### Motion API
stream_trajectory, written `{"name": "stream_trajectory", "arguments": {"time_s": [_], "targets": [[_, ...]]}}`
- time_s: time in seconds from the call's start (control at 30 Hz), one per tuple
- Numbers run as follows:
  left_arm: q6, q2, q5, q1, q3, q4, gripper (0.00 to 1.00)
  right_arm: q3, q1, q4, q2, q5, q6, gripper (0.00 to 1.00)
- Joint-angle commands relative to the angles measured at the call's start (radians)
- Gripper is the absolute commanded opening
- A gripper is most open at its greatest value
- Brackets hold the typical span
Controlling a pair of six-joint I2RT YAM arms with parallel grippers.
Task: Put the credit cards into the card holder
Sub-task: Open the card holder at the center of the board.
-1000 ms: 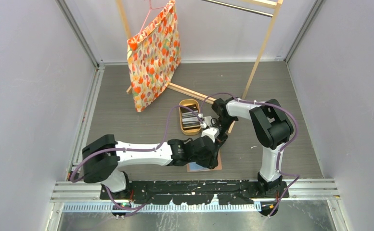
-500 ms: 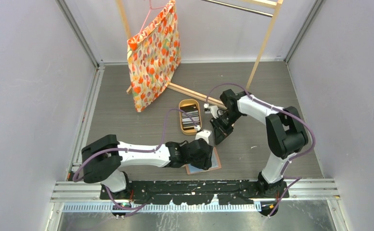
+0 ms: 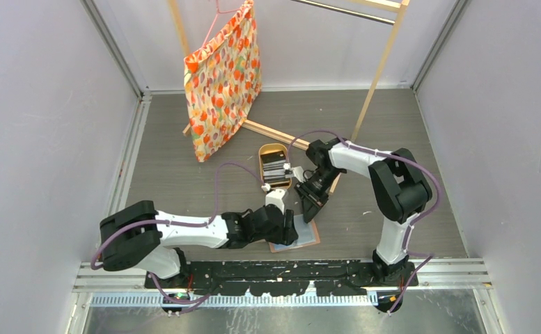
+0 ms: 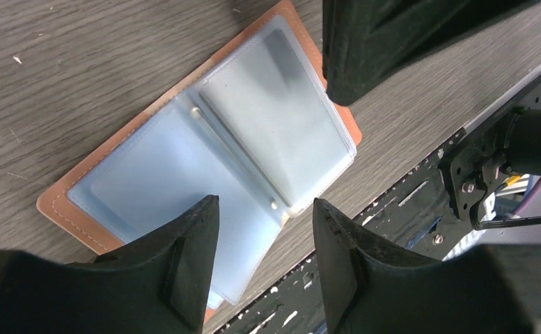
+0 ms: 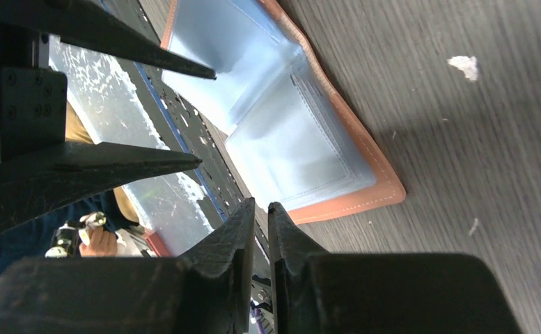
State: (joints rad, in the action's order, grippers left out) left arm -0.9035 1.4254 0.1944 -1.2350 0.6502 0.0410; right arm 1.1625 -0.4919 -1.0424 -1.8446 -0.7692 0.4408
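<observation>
At the near table (image 3: 184, 182) edge the card holder (image 4: 212, 160) lies open, soft clear pockets up. Left end effector (image 4: 264, 209) hangs over it half open, empty; right end effector (image 5: 260, 205) shows only a slit, nothing in it. Farther, credit cards (image 3: 276, 170) fill the tray (image 3: 273, 147): thin, stiff, slippery, probably best pinched by an edge.

No legible text, label, brand or number in any view. Card holder (image 4: 212, 139): clear sleeves show no lettering. Credit cards (image 3: 275, 170): too small to read. Hanging cloth (image 3: 225, 83): leaf-like print only.
</observation>
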Motion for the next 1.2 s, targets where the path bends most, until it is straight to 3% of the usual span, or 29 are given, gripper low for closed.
{"name": "stream_trajectory", "arguments": {"time_s": [0.0,0.3,0.5,0.73,0.8,0.83,0.9,0.97,1.17], "targets": [[-0.061,-0.017,-0.036,0.039,-0.075,0.248,0.54,0.023,-0.020,0.008,-0.019,-0.010,-0.021,0.19],[-0.097,0.011,-0.059,0.064,-0.134,0.367,0.58,-0.004,-0.042,0.112,-0.049,0.095,-0.128,0.19],[-0.109,0.017,-0.053,0.064,-0.169,0.428,0.59,0.003,-0.039,0.094,0.067,0.021,-0.056,0.19],[-0.073,-0.064,-0.021,0.065,-0.220,0.466,0.60,-0.144,-0.040,0.161,0.425,0.041,0.241,0.28],[-0.056,-0.096,-0.017,0.064,-0.239,0.476,0.61,-0.243,-0.040,0.120,0.501,-0.012,0.477,0.43],[-0.053,-0.105,-0.015,0.064,-0.245,0.485,0.62,-0.264,-0.039,0.036,0.523,-0.047,0.702,0.50],[-0.051,-0.133,-0.012,0.065,-0.276,0.512,0.63,-0.324,-0.039,-0.064,0.552,-0.063,0.994,0.57],[-0.052,-0.151,-0.012,0.066,-0.299,0.537,0.64,-0.347,-0.039,-0.028,0.561,-0.059,1.001,0.57],[-0.083,-0.167,0.008,0.068,-0.341,0.589,0.63,-0.339,-0.113,0.034,0.501,-0.011,0.984,0.35]]}}
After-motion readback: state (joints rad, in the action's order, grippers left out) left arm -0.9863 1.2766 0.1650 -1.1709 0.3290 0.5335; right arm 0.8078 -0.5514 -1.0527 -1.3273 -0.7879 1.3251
